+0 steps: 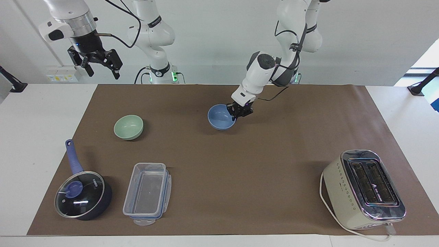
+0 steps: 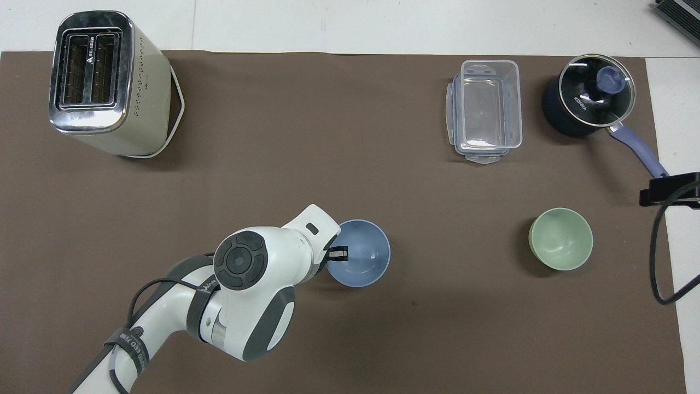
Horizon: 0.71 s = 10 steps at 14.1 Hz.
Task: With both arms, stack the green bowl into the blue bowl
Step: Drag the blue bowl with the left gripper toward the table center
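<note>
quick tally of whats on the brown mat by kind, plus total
bowls: 2, the green bowl and the blue bowl
saucepans with lid: 1
clear containers: 1
toasters: 1
total: 5
</note>
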Available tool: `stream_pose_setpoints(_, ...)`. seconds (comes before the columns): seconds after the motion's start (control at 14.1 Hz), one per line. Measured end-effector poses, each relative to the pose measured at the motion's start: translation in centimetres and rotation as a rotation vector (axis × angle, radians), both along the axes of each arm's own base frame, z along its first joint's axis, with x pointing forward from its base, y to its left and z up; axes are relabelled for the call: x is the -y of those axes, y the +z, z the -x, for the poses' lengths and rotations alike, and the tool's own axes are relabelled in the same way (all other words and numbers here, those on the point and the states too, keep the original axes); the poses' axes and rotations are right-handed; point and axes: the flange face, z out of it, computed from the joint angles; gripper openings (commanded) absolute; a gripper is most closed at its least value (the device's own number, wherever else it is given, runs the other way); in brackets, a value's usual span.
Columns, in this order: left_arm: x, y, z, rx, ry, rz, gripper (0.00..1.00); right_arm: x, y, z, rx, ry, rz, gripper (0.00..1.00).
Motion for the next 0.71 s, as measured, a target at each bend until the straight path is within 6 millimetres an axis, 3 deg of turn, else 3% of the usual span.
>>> stream_pose_setpoints(0.28,0.2,-1.4,0.1,-0.019,-0.005,-0.016,0.00,0.0,0.0,0.0,0.000,0.000,0.000,1.00)
stream_pose_setpoints(0.42,0.1,-1.5,0.1,-0.020,-0.003,-0.017,0.06,0.0,0.0,0.0,0.000,0.000,0.000,1.00)
stream_pose_setpoints(0.57,0.1,-1.5,0.1,-0.021,-0.002,-0.017,0.26,0.0,0.0,0.0,0.000,0.000,0.000,1.00)
stream_pose_setpoints(0.71,0.1,-1.5,0.1,-0.022,-0.001,-0.018,0.55,0.0,0.0,0.0,0.000,0.001,0.000,1.00)
